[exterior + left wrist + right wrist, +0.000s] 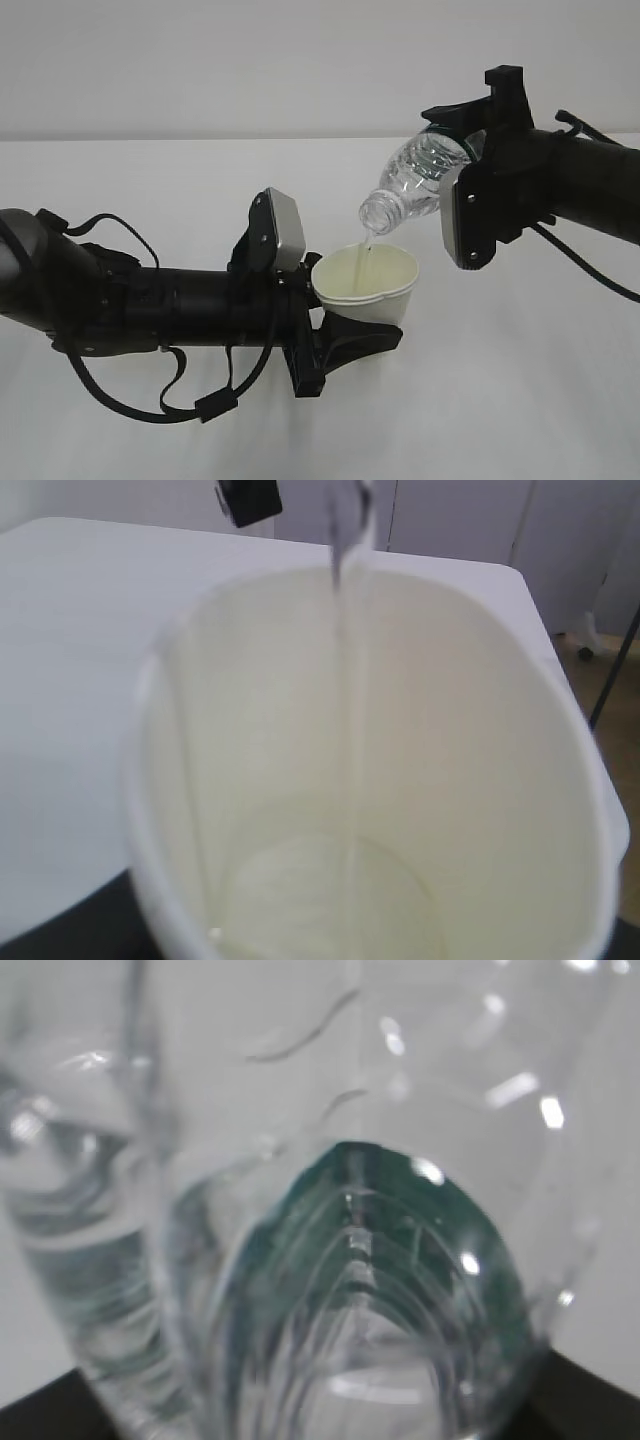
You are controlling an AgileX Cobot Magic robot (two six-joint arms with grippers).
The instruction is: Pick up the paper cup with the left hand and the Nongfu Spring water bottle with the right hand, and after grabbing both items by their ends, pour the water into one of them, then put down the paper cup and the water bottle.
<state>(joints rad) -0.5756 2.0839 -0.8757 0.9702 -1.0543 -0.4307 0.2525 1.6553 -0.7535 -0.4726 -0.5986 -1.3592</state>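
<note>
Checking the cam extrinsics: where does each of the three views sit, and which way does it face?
Exterior: off the robot, above object height, facing down across the table; shows both arms, the left end effector holding the paper cup, the right end effector tilting the bottle.
Left wrist: on the left arm, looking down into the cup; a dark edge of the arm along the bottom.
Right wrist: on the right arm, looking along the bottle from close up; dark corners below.
Shared: the exterior and left wrist views both show the water stream entering the cup.

You're looking at a lab or test room, pretty clearly: bare white table (520,400), blank pale wall (250,60) behind it, nothing homey around. Past the table's far edge there's plain white paneling (470,520) and tan floor (610,675).
</note>
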